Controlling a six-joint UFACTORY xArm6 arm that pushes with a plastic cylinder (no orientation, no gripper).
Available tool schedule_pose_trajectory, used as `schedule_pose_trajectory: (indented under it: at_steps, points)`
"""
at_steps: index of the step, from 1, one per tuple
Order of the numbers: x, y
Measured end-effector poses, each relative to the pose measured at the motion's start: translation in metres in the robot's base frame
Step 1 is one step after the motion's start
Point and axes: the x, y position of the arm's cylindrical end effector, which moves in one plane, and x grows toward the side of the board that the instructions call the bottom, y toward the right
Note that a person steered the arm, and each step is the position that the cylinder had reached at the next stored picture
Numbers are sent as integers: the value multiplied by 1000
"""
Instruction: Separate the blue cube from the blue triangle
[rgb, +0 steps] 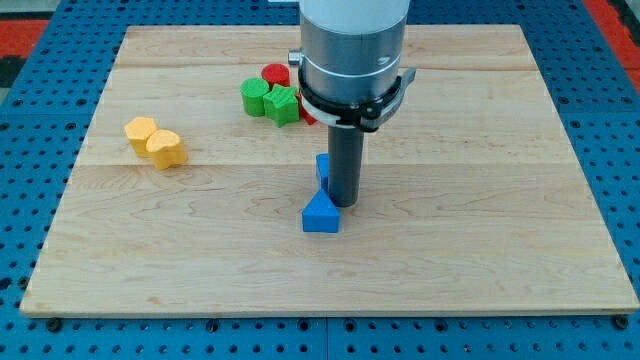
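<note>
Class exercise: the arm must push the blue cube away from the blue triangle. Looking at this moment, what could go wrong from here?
1. My tip sits right by the blue triangle, with the blue cube largely hidden behind the rod, so a push might shift both together.
2. A push toward the view's top could drive the cube into the green blocks and red blocks.

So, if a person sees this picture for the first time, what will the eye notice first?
First the big grey arm coming down from the view's top, its dark rod ending with my tip just beside the blue triangle, near the board's middle. The blue cube is mostly hidden behind the rod. Next come the green blocks and red blocks clustered near the top, and the yellow blocks at the left.
</note>
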Motion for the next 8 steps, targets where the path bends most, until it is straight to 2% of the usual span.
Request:
schedule_pose_trajectory:
  at_steps: [1,2,4,5,6,7,8]
  points:
    - [-23,32]
    - [-33,20]
    - [-29,-156]
    - [-22,-120]
    - [1,-167]
    - [-22,-190]
    - [-37,-114]
